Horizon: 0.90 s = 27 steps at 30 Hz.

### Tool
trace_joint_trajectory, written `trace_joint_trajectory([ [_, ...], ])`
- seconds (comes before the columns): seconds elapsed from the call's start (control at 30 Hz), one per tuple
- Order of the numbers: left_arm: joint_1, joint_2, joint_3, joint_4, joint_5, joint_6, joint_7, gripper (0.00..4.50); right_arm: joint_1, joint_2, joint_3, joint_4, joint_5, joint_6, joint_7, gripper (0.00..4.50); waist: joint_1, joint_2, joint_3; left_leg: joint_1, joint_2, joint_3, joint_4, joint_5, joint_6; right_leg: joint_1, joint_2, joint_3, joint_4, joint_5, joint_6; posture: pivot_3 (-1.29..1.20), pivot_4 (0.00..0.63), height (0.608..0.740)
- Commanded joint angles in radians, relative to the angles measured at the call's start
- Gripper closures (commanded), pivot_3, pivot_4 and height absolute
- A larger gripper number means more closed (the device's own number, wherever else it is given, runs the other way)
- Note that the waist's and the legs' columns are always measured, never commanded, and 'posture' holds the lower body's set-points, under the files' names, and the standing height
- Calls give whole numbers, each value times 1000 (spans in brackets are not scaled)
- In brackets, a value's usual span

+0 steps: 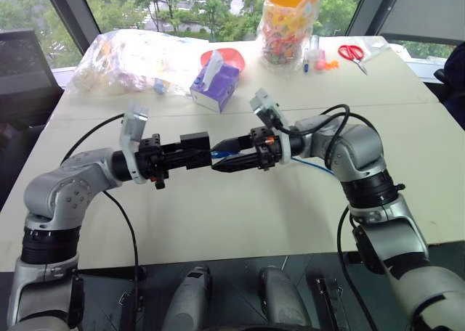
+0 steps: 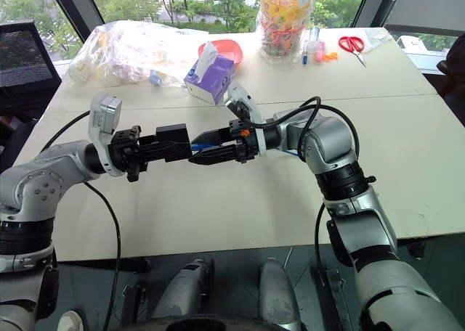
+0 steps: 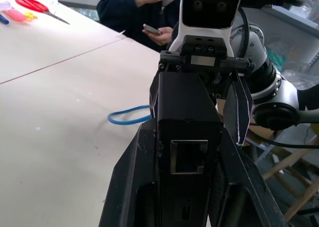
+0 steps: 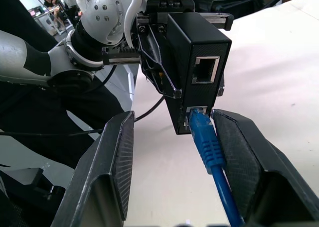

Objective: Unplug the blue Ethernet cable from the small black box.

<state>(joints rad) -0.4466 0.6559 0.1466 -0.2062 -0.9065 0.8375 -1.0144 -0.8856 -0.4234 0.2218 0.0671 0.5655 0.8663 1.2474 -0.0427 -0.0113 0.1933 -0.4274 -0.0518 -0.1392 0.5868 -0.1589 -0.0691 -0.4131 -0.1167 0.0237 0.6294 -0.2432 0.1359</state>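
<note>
Mid-frame in the left eye view, above bare table (image 1: 240,222): small black box (image 1: 195,144) clenched in left gripper (image 1: 190,155), port side facing right. Blue Ethernet cable (image 4: 212,152) still plugged into the lower port, plug and cord running straight back between the fingers (image 4: 112,167) of right gripper (image 1: 225,162), long axis in line with the pull. Right jaws part-closed, gaps visible either side of plug, not yet gripping. Right arm nearer the plug. Open room rightward for withdrawal; loose cable trailing on table beyond.

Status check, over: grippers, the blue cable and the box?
Left gripper shut on small black box. Right gripper open, straddling blue Ethernet cable, still plugged in. Nothing in the way.
</note>
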Motion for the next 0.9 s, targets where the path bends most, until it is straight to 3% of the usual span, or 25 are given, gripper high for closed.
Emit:
trace_joint_trajectory([
  [0.03,-19,0,24,-28,-12,-22,4,3960,-29,6,-4,-17,16,-8,17,3777,0,0,0,0,0,0,0,0,0,0,0,0,0,0,0,0,150,728],
  [0.07,-19,-1,23,-28,-10,-22,2,3960,-28,6,-4,-15,15,-8,18,4294,0,0,0,0,0,0,0,0,0,0,0,0,0,0,0,0,150,728],
  [0.1,-20,-1,21,-29,-8,-22,-1,3960,-28,5,-4,-14,14,-9,19,4456,0,0,0,0,0,0,0,0,0,0,0,0,0,0,0,0,150,728],
  [0.37,-30,5,18,-35,-12,-13,-10,3960,-22,-13,10,-15,-1,-19,38,4456,0,0,0,0,0,0,0,0,0,0,0,0,0,0,0,0,150,728],
  [0.5,-26,29,21,-63,-29,7,-25,3960,9,-78,81,59,-149,-200,65,4456,-1,0,0,0,0,0,0,0,0,0,0,0,0,0,0,0,150,728],
  [0.8,33,92,39,-107,-33,15,-44,3960,-50,-156,40,468,-321,-510,53,4456,-1,-2,1,0,-1,1,-1,0,0,0,-1,0,-1,0,0,0,150,728],
  [0.9,54,81,-26,-103,80,-75,-41,3960,-96,-111,-16,611,-367,-627,-92,4456,-7,-1,1,0,0,2,-3,0,0,-1,-1,1,-1,0,0,0,150,728],
])
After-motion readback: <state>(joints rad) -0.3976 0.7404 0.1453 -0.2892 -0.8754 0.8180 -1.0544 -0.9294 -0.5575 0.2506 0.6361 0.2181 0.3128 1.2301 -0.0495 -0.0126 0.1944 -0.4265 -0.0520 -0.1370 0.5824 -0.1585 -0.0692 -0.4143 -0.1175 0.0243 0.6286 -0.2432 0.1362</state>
